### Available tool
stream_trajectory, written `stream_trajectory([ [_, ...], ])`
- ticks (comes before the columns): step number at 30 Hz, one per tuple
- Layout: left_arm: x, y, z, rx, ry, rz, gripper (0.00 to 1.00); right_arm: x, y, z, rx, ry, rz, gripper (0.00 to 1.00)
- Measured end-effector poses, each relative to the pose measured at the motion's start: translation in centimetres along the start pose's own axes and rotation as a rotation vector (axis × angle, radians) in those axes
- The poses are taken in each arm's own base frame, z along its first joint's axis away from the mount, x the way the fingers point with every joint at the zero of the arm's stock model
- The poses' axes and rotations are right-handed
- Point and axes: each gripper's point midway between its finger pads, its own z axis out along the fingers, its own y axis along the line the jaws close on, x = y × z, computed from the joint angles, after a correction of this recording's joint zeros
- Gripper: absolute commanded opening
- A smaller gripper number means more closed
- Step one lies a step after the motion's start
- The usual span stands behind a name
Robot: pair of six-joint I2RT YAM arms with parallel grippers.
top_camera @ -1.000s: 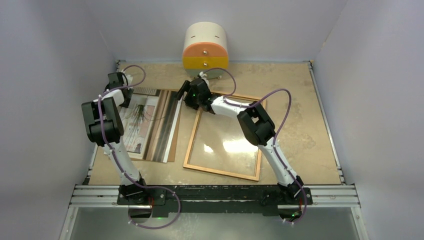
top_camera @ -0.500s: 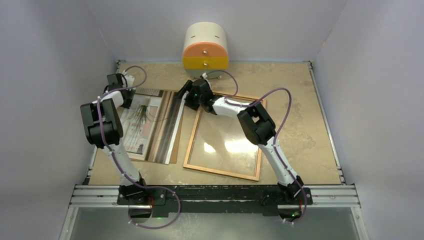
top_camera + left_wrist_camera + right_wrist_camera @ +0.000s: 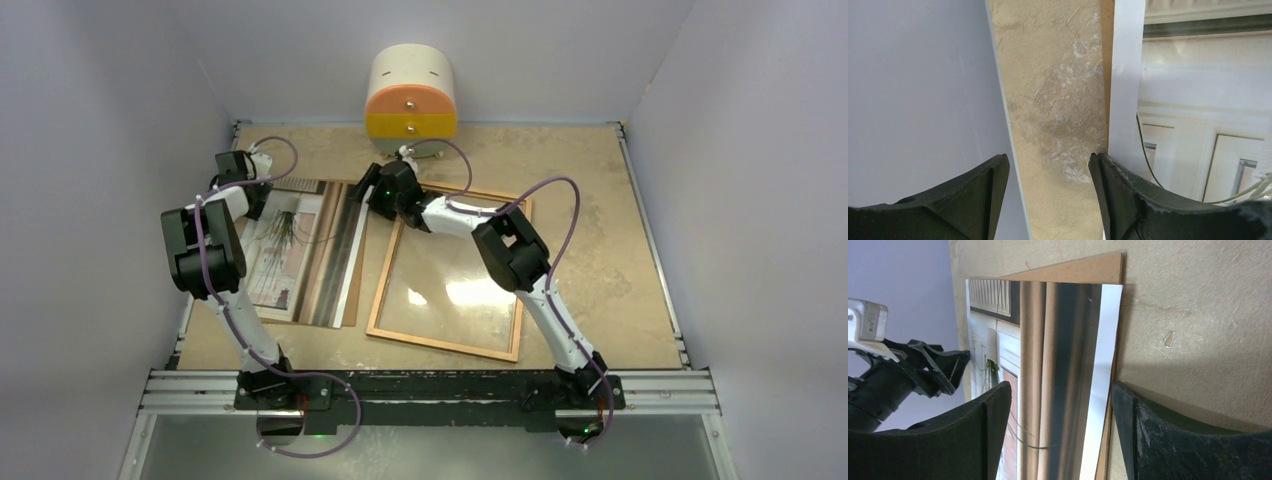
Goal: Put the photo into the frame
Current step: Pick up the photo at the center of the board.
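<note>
The photo (image 3: 300, 250) lies picture side up on a plain brown backing board (image 3: 347, 300) at the left of the table. The frame (image 3: 445, 346), thin reddish-brown wood with a clear pane, lies flat to its right. My left gripper (image 3: 252, 205) is open at the photo's far left edge. In the left wrist view its fingers (image 3: 1048, 170) span bare table, and the right finger touches the photo's white border (image 3: 1125, 90). My right gripper (image 3: 365, 195) is open and low, straddling the photo's right edge (image 3: 1100, 380) and the board's edge (image 3: 1083, 272).
A cream and orange rounded drawer unit (image 3: 411, 95) stands at the back centre. Grey walls close in the table on the left, back and right. The left wall (image 3: 918, 75) is right beside my left gripper.
My right gripper has edged a little left and toward the front. The photo and board have shifted slightly and lie straighter. The left gripper has barely moved.
</note>
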Motion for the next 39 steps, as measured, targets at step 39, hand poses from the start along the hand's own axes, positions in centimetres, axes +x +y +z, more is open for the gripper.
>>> stream_trajectory([
  [39,-0.1,-0.1,-0.1,-0.012,0.002,0.039,0.64,2.6,1.5,-0.2,-0.065,-0.02,-0.276,0.62],
])
